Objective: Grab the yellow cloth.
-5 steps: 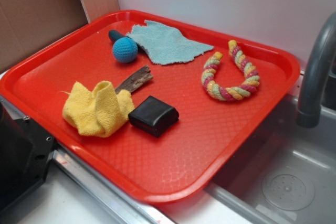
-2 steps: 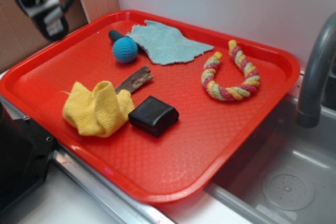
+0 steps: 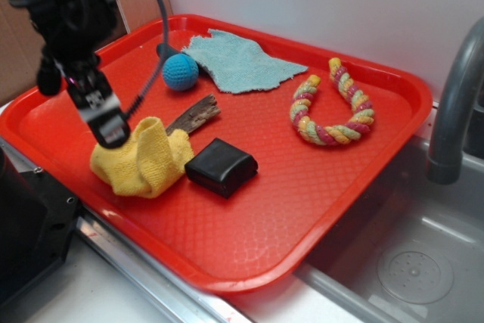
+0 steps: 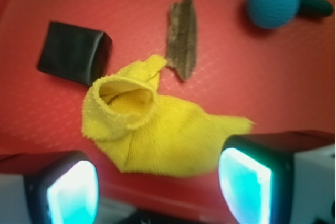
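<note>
While the gripper [image 4: 157,187] is hovering over the near-left part of the red tray [image 3: 249,255] with its jaws apart, the yellow cloth [image 4: 152,135] is lying crumpled beneath it, touching the black block [image 3: 221,166] and the wood stick [image 4: 182,35]. A good grab probably means descending straight onto the raised fold, straddling it, and closing without catching either neighbour.

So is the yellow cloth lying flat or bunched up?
Bunched up: the yellow cloth is crumpled, one fold standing up as an open loop, beside the black block.
</note>
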Robot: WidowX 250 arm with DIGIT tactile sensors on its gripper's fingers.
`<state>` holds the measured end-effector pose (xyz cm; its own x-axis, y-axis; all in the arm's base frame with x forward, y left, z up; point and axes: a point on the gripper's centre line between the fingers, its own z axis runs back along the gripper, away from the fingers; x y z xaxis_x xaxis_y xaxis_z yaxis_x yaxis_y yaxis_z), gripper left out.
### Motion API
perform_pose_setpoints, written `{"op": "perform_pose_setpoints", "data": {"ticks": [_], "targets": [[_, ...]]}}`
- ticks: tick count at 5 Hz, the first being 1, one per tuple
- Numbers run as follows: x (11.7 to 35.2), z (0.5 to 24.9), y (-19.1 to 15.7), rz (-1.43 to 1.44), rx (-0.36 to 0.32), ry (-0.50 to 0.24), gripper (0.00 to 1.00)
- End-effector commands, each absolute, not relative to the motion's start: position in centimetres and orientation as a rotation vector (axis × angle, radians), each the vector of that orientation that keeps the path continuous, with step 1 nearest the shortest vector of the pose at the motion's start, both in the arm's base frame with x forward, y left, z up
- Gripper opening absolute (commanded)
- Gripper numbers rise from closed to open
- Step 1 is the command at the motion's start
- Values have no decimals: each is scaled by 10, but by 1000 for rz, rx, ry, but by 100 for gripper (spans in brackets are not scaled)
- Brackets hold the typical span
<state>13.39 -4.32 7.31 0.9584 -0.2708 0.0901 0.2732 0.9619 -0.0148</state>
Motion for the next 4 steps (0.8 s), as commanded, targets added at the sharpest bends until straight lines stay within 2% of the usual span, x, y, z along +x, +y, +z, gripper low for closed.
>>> {"op": "perform_pose_setpoints", "data": {"ticks": [1, 2, 3, 4], "targets": [[158, 41, -82, -384, 55, -123, 100], [162, 20, -73, -352, 70, -64, 100], [159, 20, -59, -320, 60, -32, 0], [160, 29, -41, -241, 80, -35, 0]]}}
